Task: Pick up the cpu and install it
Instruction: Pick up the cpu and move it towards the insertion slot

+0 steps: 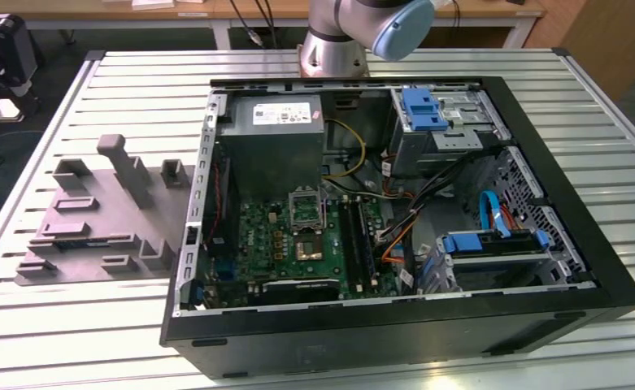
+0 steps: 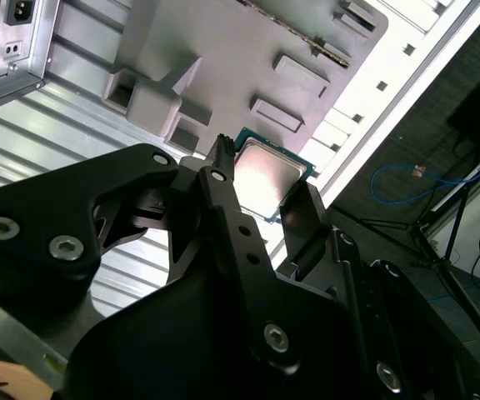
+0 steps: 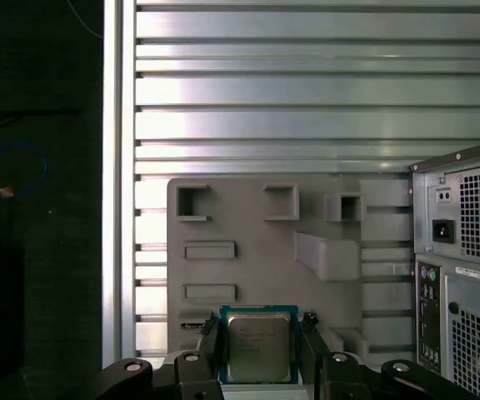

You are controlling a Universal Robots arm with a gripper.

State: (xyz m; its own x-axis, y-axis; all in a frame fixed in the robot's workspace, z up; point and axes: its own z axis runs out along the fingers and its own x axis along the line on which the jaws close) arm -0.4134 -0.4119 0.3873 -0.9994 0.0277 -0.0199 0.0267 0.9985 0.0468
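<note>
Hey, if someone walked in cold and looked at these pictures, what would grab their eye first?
Likely the cpu, a silvery square held between the fingers of the gripper above the grey moulded tray in both wrist views. In the exterior view, the open computer case lies on the slatted table, its green motherboard exposed.

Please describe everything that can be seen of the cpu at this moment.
The cpu is a small, flat, square chip with a silvery-grey metal top bearing faint print, set on a thin blue-green rim. In the first wrist view its metal top faces the camera. It sits between the two black fingers of the end effector, which press on opposite edges. It appears to be held above the grey moulded tray.
</note>
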